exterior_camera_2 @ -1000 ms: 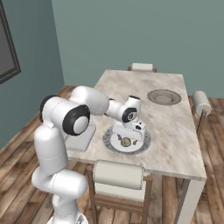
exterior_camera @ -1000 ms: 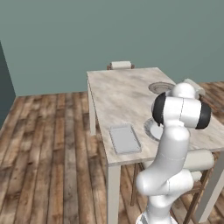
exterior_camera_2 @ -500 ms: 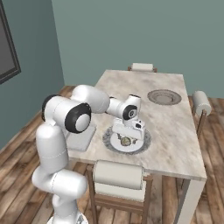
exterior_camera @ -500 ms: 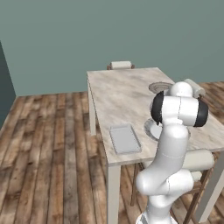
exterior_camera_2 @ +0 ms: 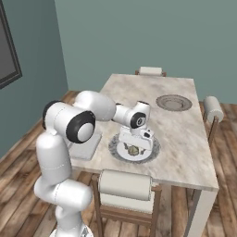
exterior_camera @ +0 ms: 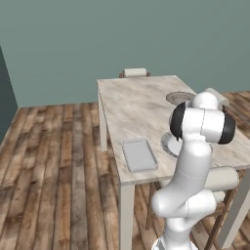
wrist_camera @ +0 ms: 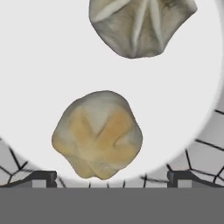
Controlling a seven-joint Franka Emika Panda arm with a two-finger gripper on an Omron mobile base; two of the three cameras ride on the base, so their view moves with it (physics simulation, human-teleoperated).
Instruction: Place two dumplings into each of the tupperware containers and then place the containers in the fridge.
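Note:
My gripper (exterior_camera_2: pixel 134 145) hangs low over a round plate (exterior_camera_2: pixel 116 149) near the table's front edge, jaws open. In the hand view a tan dumpling (wrist_camera: pixel 98 134) lies on the white plate (wrist_camera: pixel 39 74) between my two fingertips (wrist_camera: pixel 42 176), untouched. A paler second dumpling (wrist_camera: pixel 142 24) lies just beyond it. From the right base view one dumpling (exterior_camera_2: pixel 133 151) shows under the hand. A pale grey tupperware container (exterior_camera: pixel 139 155) sits at the table's front left corner, and the arm partly covers this container (exterior_camera_2: pixel 87 147) in the right base view. The fridge is out of view.
A second round plate (exterior_camera_2: pixel 173 102) rests farther back on the marble table (exterior_camera: pixel 132 105). Chairs stand at the near side (exterior_camera_2: pixel 126 185), the far end (exterior_camera: pixel 134 72) and the right side (exterior_camera_2: pixel 213 109). Wooden floor lies to the left.
The hand has risen a little from the plate, with the fingers clear of the near dumpling. The jaws have stayed open.

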